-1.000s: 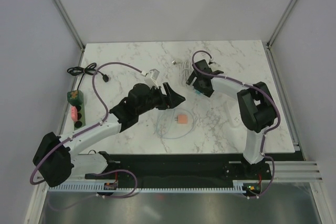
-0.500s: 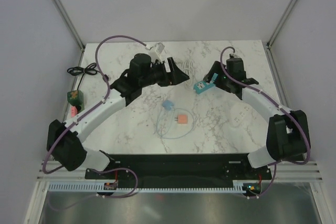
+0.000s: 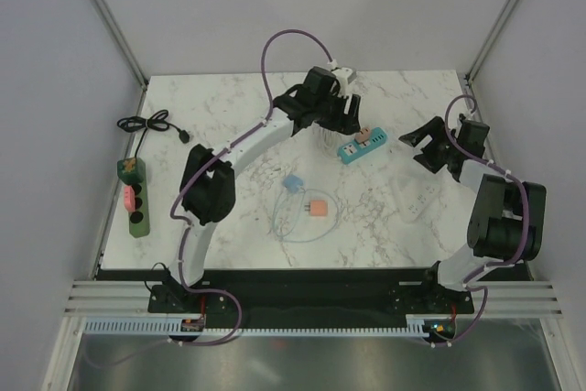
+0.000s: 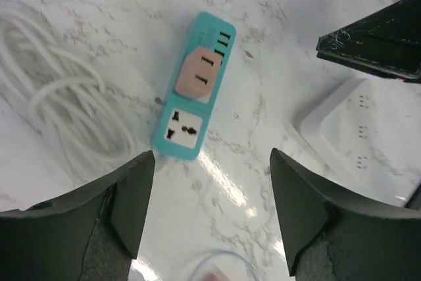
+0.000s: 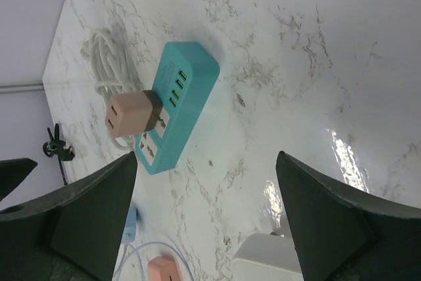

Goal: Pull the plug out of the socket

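The teal socket strip (image 3: 359, 146) lies flat on the marble table with a pink plug (image 3: 364, 137) seated in its middle socket. It shows in the left wrist view (image 4: 177, 131) with the plug (image 4: 199, 74), and in the right wrist view (image 5: 187, 90) with the plug (image 5: 128, 115). My left gripper (image 3: 344, 120) is open and empty, just behind and left of the strip (image 4: 210, 215). My right gripper (image 3: 419, 142) is open and empty, a short way right of the strip (image 5: 207, 215).
A coiled white cord (image 4: 59, 116) lies beside the strip. A white socket strip (image 3: 419, 199) lies at the right. A pink adapter (image 3: 317, 207), a blue piece (image 3: 293, 183) and a clear cable loop (image 3: 302, 222) lie mid-table. A green strip (image 3: 135, 194) and black cord (image 3: 151, 124) lie at the left edge.
The left arm has swung to the back centre, reaching over the teal strip. The right gripper has drawn back to the right, away from the strip, which now lies alone on the table.
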Robot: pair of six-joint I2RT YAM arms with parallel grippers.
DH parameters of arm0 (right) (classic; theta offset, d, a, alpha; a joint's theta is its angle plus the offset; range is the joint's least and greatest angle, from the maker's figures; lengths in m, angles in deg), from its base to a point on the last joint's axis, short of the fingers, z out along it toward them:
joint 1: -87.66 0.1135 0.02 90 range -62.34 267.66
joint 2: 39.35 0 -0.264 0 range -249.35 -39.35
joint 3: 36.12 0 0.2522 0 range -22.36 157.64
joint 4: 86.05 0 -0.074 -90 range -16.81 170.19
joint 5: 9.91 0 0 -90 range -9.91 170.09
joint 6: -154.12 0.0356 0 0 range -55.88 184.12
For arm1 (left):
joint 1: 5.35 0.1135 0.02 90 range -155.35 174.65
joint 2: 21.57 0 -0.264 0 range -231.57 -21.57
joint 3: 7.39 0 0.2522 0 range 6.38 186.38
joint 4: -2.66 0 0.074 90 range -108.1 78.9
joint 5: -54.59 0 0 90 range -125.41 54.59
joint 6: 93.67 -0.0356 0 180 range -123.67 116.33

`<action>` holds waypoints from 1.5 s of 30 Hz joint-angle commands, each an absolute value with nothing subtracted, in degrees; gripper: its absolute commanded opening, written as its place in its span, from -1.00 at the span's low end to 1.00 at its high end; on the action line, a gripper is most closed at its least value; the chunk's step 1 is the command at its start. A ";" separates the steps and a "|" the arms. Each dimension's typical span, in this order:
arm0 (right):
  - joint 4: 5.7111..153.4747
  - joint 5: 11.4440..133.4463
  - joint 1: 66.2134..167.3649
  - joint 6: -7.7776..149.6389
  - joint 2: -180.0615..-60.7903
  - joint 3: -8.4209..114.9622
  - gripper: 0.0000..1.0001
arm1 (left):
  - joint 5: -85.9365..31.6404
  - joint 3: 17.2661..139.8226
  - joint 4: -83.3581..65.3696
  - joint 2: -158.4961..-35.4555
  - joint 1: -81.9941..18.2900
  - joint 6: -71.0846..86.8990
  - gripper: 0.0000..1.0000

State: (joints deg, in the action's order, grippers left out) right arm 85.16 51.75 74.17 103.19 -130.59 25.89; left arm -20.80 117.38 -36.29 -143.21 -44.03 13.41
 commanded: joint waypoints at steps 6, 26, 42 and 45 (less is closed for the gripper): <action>98.46 42.38 73.16 107.80 -134.18 21.76 0.87 | -33.22 133.18 -33.16 -157.78 -50.09 -12.28 0.57; 102.69 41.85 73.34 108.59 -134.44 19.82 0.85 | -32.69 137.68 -24.46 -167.82 -50.26 -6.49 0.02; 100.14 42.47 75.18 108.50 -139.19 25.53 0.80 | -29.00 131.27 -23.67 -160.09 -50.35 -6.92 -0.95; 101.10 42.03 75.27 108.94 -140.07 25.36 0.76 | -27.77 129.69 -23.58 -157.37 -50.35 -6.05 -0.96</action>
